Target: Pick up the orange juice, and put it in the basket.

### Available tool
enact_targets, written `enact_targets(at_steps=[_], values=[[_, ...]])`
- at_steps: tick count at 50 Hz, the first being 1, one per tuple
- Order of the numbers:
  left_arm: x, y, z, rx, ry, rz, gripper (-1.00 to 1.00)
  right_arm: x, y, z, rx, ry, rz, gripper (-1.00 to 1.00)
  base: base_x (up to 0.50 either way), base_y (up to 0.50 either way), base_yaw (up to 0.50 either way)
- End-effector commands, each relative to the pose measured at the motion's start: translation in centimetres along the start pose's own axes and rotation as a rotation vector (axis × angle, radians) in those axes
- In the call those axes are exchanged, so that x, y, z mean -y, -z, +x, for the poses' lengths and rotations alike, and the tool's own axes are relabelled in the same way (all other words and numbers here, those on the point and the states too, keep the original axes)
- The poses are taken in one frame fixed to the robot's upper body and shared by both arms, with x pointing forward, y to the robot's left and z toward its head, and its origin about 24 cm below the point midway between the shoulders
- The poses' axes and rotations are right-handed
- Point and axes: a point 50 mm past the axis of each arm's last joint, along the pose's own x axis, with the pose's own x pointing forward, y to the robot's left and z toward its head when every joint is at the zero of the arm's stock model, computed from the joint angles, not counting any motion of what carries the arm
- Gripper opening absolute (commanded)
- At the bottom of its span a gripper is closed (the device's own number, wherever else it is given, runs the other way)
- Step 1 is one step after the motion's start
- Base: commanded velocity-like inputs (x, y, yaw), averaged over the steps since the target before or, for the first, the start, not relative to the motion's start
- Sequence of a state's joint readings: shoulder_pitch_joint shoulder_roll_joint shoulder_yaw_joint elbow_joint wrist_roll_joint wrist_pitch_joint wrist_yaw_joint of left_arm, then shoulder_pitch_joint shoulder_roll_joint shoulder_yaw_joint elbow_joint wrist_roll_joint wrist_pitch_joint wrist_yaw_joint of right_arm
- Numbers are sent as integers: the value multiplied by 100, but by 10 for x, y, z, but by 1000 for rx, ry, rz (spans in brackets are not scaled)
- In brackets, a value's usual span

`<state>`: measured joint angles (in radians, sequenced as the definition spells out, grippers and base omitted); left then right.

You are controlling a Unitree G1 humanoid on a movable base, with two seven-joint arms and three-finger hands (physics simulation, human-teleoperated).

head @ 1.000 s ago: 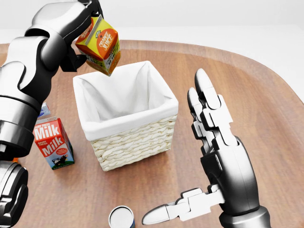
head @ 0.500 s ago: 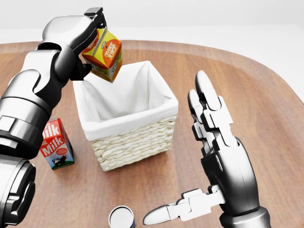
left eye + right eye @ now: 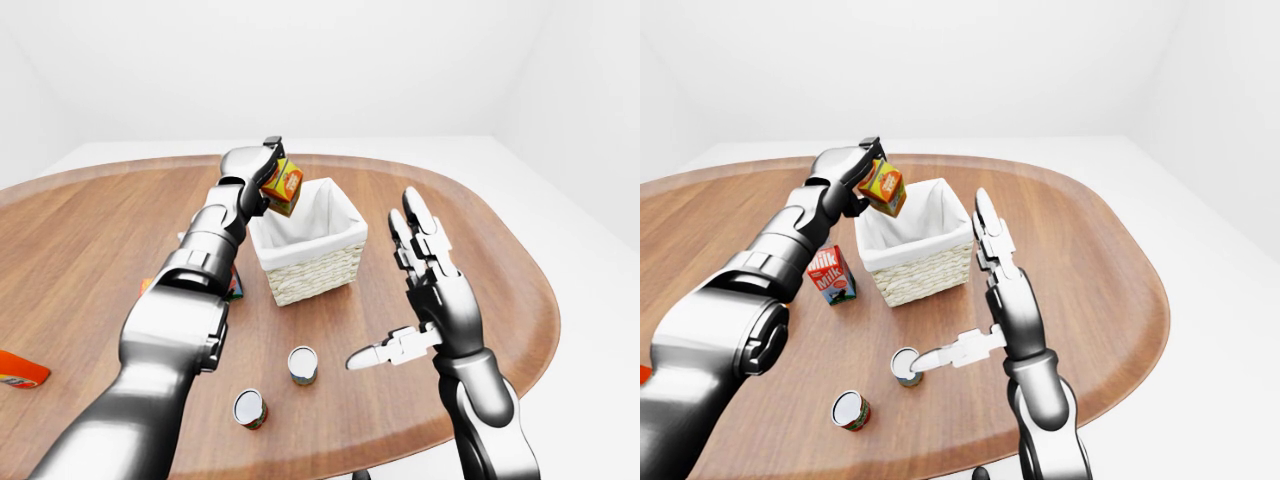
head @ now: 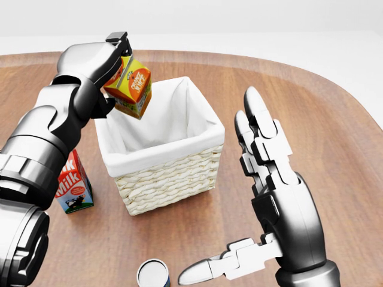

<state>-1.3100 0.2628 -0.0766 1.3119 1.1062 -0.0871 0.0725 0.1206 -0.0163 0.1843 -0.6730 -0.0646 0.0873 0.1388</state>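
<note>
Gripping the orange juice [image 4: 131,87] carton, the left robot hand [image 4: 99,66] holds it tilted in the air above the far-left corner of the basket [image 4: 173,174], its fingers closed round the carton's top and side. The carton's orange label carries writing that looks like "Orange Juice", too small to read fully. The wicker basket, lined in white cloth, stands on the table [image 4: 323,119] toward its far edge, its mouth open and unobstructed. Left of the basket stands a red milk carton [image 4: 72,183] printed "Milk", partly hidden by the left arm. The right robot hand [image 4: 269,197] hovers to the right of the basket, fingers spread and holding nothing. Two cans [image 3: 906,366] [image 3: 851,410] stand near the table's near edge. Bare wood stretches toward the table's right edge.
</note>
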Motion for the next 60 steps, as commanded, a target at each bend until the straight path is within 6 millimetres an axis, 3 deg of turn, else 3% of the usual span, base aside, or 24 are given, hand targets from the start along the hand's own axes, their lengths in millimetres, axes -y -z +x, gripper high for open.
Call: enact_targets(at_steps=[1,12,60], values=[[7,5,-2,-22,-13,-37,-100,-1,-1,0,7,-5,2,100,0,0,0],[28,5,-6,-27,23,-38,-100,-2,-5,2,25,-12,0,100,0,0,0],[39,4,-8,-32,29,-83,-100,0,-7,-1,28,-8,4,100,0,0,0]])
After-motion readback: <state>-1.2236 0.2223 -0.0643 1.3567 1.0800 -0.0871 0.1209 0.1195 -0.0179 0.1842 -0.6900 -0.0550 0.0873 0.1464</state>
